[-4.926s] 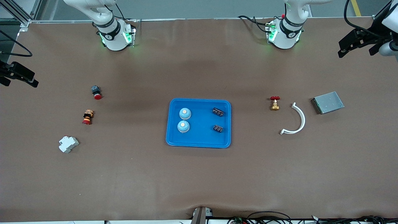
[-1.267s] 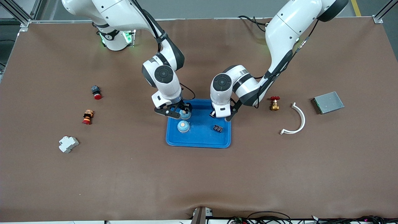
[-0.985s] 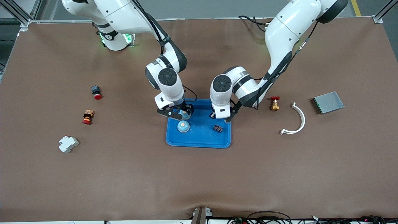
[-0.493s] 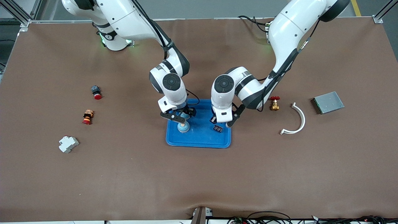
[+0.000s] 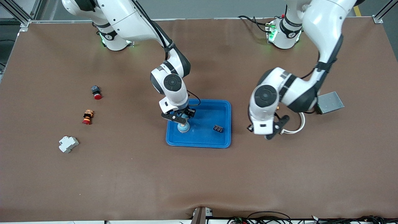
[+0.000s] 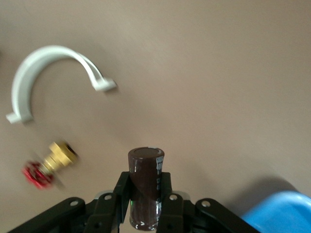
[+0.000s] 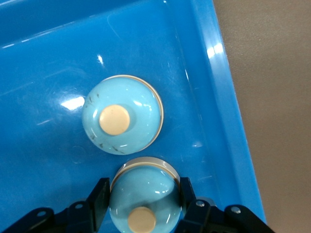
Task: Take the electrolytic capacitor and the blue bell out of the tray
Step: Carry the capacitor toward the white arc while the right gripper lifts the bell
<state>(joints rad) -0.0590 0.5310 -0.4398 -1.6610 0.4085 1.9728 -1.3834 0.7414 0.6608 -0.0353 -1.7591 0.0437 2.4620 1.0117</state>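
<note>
While the white right arm reaches down over the shallow blue plastic tray (image 5: pixel 224 107) at mid-table, its black two-finger right gripper (image 7: pixel 142 201) is clenched on a pale blue dome-shaped bell with a cream button (image 7: pixel 145 199), still standing on the tray floor. A second matching bell (image 7: pixel 121 120) sits in the tray beside it, and a small black capacitor block (image 5: pixel 218 128) lies in the tray toward the left arm's end. The left gripper (image 6: pixel 145 206) grasps a dark brown cylindrical capacitor (image 6: pixel 145 187) over bare brown table (image 5: pixel 186 180) next to the tray. Near it lie a white curved plastic bracket (image 6: pixel 46 73) and a brass valve with a red handwheel (image 6: pixel 48 165).
</note>
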